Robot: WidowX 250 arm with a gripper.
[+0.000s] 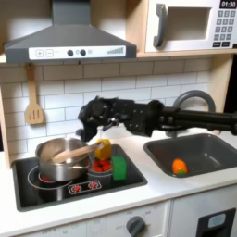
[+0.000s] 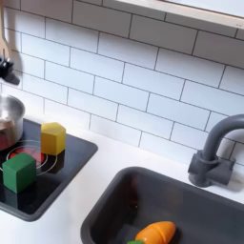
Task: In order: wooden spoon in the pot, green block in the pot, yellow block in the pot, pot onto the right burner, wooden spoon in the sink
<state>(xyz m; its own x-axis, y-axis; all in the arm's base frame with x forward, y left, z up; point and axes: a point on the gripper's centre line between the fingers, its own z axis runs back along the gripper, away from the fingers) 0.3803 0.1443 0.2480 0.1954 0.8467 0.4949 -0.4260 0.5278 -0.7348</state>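
The steel pot (image 1: 59, 159) stands on the left burner ring; its rim (image 2: 7, 118) also shows at the second exterior view's left edge. The wooden spoon (image 1: 81, 151) lies in the pot with its handle slanting over the rim toward the first exterior view's right. My gripper (image 1: 100, 135) hangs just above the handle's end, and its fingers are too dark and blurred to read. The yellow block (image 1: 105, 149) (image 2: 53, 137) stands on the cooktop beside the pot. The green block (image 1: 118, 168) (image 2: 19, 172) sits nearer the front, on the right burner (image 1: 109, 169).
A small orange-red toy (image 1: 179, 167) (image 2: 155, 232) lies in the sink (image 1: 208, 146) (image 2: 124, 195), with the grey faucet (image 1: 198, 96) (image 2: 215, 152) behind it. A slotted wooden spatula (image 1: 34, 106) hangs on the tiled wall. The hood (image 1: 69, 42) and microwave (image 1: 190, 23) are overhead.
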